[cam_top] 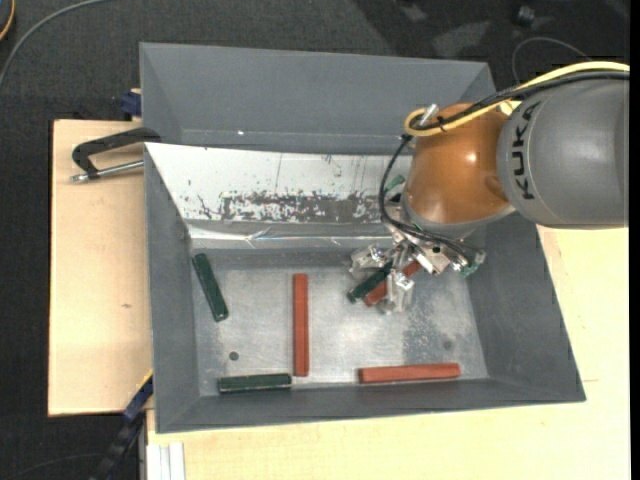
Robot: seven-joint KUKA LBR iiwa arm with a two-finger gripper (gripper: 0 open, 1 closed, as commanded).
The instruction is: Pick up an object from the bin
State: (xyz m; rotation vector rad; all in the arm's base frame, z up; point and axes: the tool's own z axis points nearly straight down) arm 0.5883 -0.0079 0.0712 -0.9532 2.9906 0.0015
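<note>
**A:** Front of the grey metal bin (165, 318): a red stick (408, 373) and a dark green stick (255, 382), both flat, matte and straight-edged.

**B:** Further in, an orange-red stick (300, 323) lies lengthwise, with another green bar (210, 286) at the left.

**A:** Back right now. The gripper (388, 286) is down over a short reddish-brown piece (376, 291), with a dark green piece (358, 291) just beside it. Clamped or loose?

**B:** Can't tell from here.

One cam, above bin (300, 98), slight side tilt, mid-range, arm (575, 158) at rt
</note>
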